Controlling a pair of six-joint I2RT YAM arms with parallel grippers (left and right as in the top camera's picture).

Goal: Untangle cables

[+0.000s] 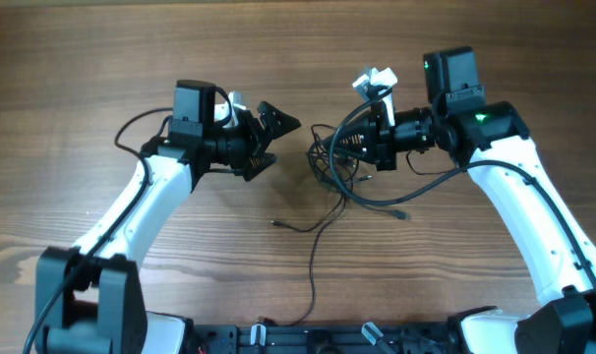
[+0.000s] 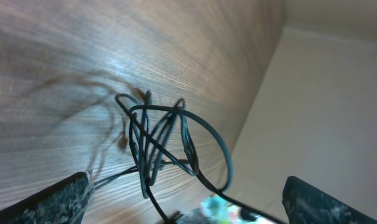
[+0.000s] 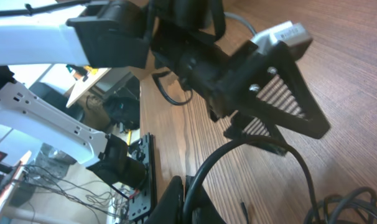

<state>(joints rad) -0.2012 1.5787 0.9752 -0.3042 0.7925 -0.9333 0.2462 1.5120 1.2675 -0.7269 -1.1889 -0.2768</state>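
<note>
- Nearest the robot's base, one loose strand (image 1: 312, 258) of the cables (image 1: 329, 165) trails across the wooden table (image 1: 82, 59) toward 6 o'clock. A short branch ends in a small plug (image 1: 275, 224) at about 7 o'clock of the knot.
- Mid-table, just right of centre, most of the cables sit bunched in a knot of thin black loops. The left wrist view shows several loops crossing one another. Their shadow falls apart from them on the wood, so the bundle appears partly raised.
- At 3 o'clock of the knot, the right gripper (image 1: 344, 147) is held above the loops. In the right wrist view a cable rises from between its closely set fingers (image 3: 170, 199), so the jaws look narrow and pinched on a strand.
- At 9 o'clock of the knot, the left gripper (image 1: 283, 143) points at the tangle with its jaws spread wide and nothing between them. It is near the loops but not touching them.
- The step in hand appears to be the set-up for a pull-apart: the right arm anchors the bundle while the left lines up to take hold.
- The next move likely calls for the left gripper to advance toward 3 o'clock and close on a single outer loop rather than the whole knot. It would then draw that loop gently back toward 9 o'clock, since a hard tug could tighten the crossings.
</note>
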